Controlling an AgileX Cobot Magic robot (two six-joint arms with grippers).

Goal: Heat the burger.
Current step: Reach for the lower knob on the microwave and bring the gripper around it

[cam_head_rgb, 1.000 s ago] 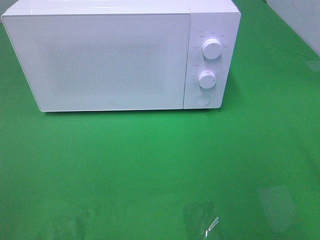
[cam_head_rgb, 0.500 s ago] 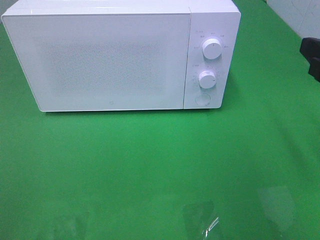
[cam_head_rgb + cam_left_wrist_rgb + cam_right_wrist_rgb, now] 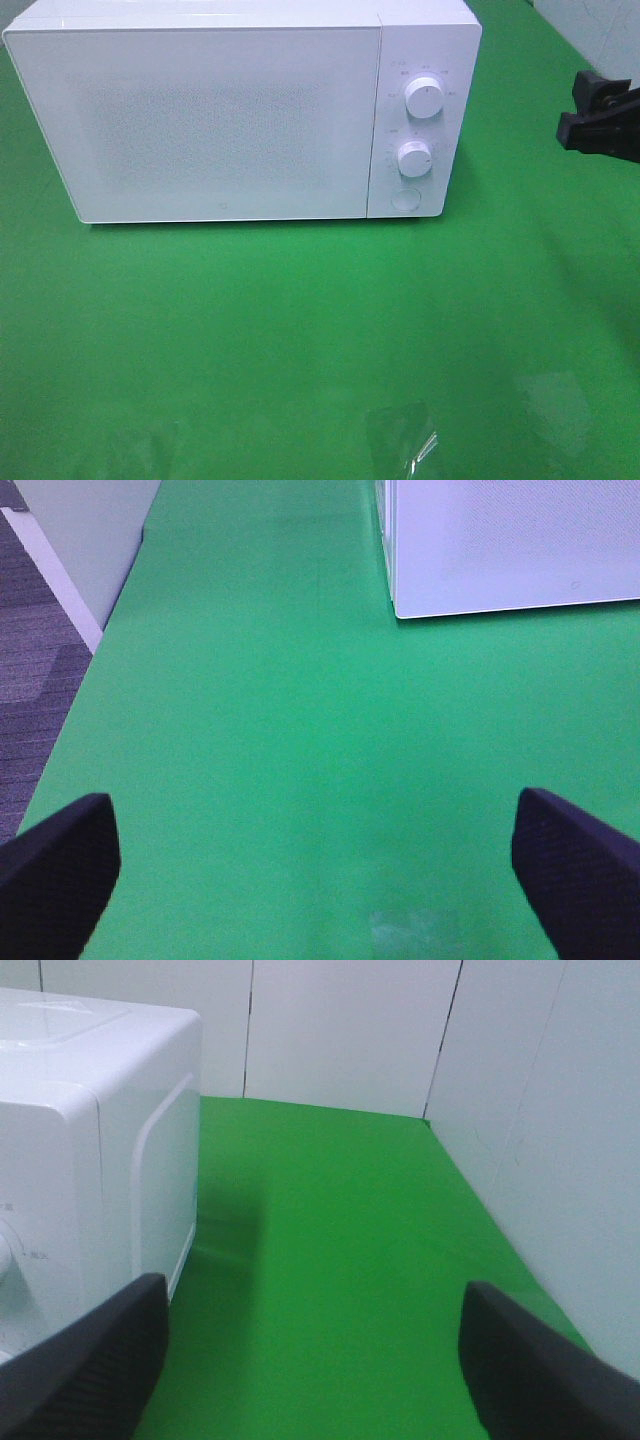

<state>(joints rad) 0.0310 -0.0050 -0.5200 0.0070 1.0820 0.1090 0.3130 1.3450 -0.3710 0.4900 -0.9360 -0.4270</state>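
jaws of the right gripper (image 3: 310, 1355) are seen spread wide and empty, held near the dial side of the white microwave (image 3: 240, 110); those of the left gripper (image 3: 318, 880) are likewise parted, with nothing held, over the green table (image 3: 300, 330). the burger is nowhere shown, and whether it sits behind the shut door (image 3: 150, 130) cannot be told. were the dials (image 3: 424, 98) turned with nothing inside, the oven would be run empty; the casing could also be shoved by a careless approach.

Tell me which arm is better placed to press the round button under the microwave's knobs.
Probably the right. The right gripper, jaws open, is beside the control side of the microwave, near the round button. The left gripper sees only the opposite front corner.
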